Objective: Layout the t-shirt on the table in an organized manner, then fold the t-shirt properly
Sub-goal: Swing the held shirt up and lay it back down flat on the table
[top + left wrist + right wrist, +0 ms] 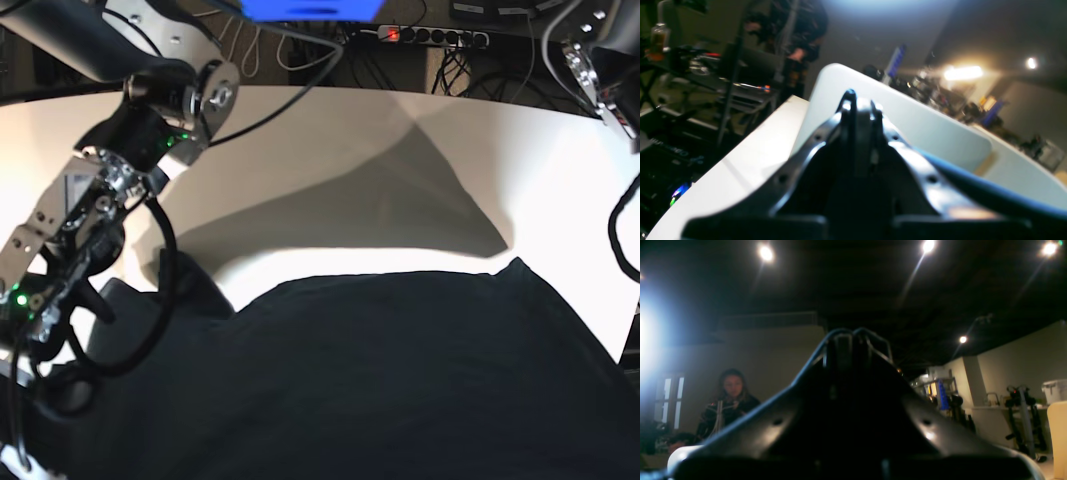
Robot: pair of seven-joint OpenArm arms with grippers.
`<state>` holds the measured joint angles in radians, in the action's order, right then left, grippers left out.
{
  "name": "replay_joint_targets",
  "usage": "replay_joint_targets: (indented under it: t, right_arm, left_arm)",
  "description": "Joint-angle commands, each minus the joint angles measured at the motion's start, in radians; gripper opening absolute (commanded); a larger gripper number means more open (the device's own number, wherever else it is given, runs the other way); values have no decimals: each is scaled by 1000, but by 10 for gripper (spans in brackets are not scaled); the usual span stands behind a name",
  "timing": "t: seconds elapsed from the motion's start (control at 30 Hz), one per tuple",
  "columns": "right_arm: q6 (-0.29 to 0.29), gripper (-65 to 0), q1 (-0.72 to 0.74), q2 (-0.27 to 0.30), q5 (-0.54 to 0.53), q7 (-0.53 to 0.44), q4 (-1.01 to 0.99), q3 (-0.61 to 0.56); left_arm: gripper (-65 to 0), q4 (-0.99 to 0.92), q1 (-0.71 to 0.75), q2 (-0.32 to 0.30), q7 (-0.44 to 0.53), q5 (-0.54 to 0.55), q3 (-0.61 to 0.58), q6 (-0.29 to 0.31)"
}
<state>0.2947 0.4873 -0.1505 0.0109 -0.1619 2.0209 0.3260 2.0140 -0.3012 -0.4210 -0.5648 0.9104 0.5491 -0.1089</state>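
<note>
Left wrist view: the left gripper [860, 103] points up and away, its two dark fingers [848, 100] pressed together at the tips with no gap showing. Behind the tips runs the white table [750, 160], its curved edge slanting across the frame, with a pale upright panel [907, 123] rising beyond it. A dark blue band, probably the shirt [990, 190], lies low on the right just beside the gripper body; whether it touches the gripper cannot be told. The background is a blurred room with a person [800, 30] standing at a cluttered bench.

Right wrist view: the right gripper [853, 335] is aimed upward toward a dark ceiling with spot lamps. Its fingertips [840, 336] meet at the top, closed, and the shirt's cloth is pinched between them. The gripper body is in deep shadow. A seated person [730, 396] is at lower left; shelving and equipment stand at the right.

Base view: the shirt [380, 380] is spread over the near half of the table [300, 150], dark and mostly flat, its far edge curving and rising to a point at the right. On the left of this view the right arm [110, 200] reaches down over the shirt's left part, cables trailing onto the cloth; its gripper is out of frame. Only a small part of the left arm [600, 60] shows at the top right corner.
</note>
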Motion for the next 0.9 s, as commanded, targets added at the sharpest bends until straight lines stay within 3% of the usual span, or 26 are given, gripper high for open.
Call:
replay_joint_targets:
  t: [0.0, 0.13, 0.43, 0.63, 0.87]
  right_arm:
    - [4, -650, 35, -1, -10, -24, 16, -5]
    - [4, -650, 9, -1, -10, -12, 10, -21]
    - [4, -650, -83, 2, -10, -12, -142, -55]
    - [4, -650, 52, 61, -6, 18, -409, -52]
    - [4, -650, 247, 147, -4, 86, -834, -55]
  left_arm:
    - [-650, 15, -20, -12, 30, 14, 18, -1]
    - [-650, 14, -2, -6, 25, 6, 18, -1]
    - [-650, -117, -11, 70, 24, -21, -37, -1]
    - [-650, -359, -132, 106, 35, -216, -131, -1]
    - [-650, -721, -367, 115, 35, -273, -171, -2]
